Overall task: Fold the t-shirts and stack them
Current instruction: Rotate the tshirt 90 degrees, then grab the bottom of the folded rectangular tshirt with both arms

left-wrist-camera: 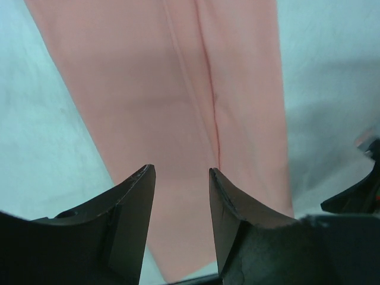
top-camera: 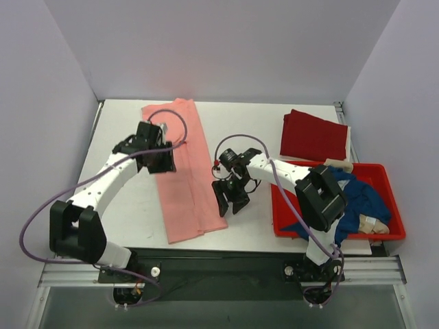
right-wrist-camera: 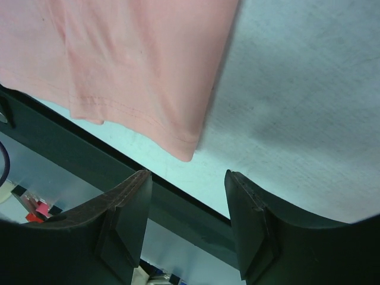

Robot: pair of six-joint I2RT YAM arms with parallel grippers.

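Since the salmon-pink t-shirt (top-camera: 184,171) lies as a long far-to-near strip on the table (top-camera: 127,205), the empty, parted left gripper (left-wrist-camera: 181,178) hangs over its far half, the likewise parted right gripper (right-wrist-camera: 187,181) just beside its near right corner.

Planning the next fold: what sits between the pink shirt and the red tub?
In the top view, only the right hand and its arm, over bare white table, lie between the pink shirt and the red tub.
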